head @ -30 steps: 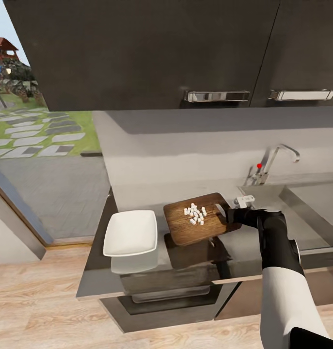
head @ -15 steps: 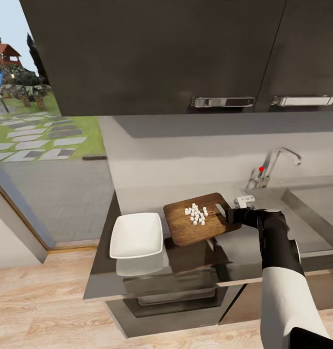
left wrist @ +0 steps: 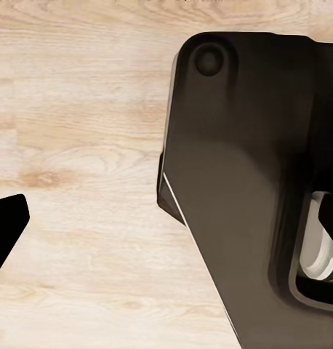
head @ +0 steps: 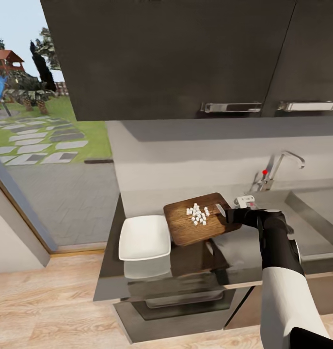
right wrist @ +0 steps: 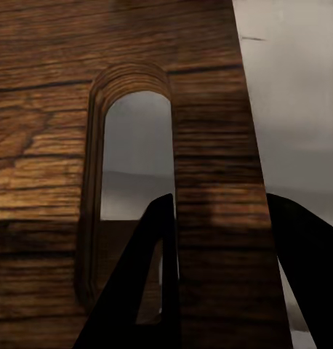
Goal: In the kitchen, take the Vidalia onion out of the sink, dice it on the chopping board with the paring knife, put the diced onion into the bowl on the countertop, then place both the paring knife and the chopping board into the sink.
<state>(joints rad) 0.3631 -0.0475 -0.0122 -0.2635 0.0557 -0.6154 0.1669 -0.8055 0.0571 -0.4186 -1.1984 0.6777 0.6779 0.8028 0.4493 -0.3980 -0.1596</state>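
My right gripper (head: 225, 213) is shut on the handle end of the dark brown chopping board (head: 191, 231) and holds it level, a little above the grey countertop (head: 244, 254). A heap of small white onion dice (head: 198, 215) lies on the board. In the right wrist view one finger (right wrist: 148, 291) reaches through the board's (right wrist: 50, 145) handle slot and the other sits outside its edge. The white square bowl (head: 144, 236) rests on the counter just left of the board. The steel sink (head: 316, 213) lies to the right. The paring knife is out of view. My left gripper's fingertip (left wrist: 6, 222) hangs over the floor.
Dark wall cabinets (head: 185, 53) hang over the counter. The chrome tap (head: 278, 166) with its red knob stands behind the sink. An oven front (head: 181, 300) sits under the counter. To the left a glass door opens on a paved garden; pale wood floor (left wrist: 79, 109) lies below.
The whole view has shifted as the robot moves left along the counter. The held board with its dice is now closer to the bowl, and the tap has slid rightward in the picture.
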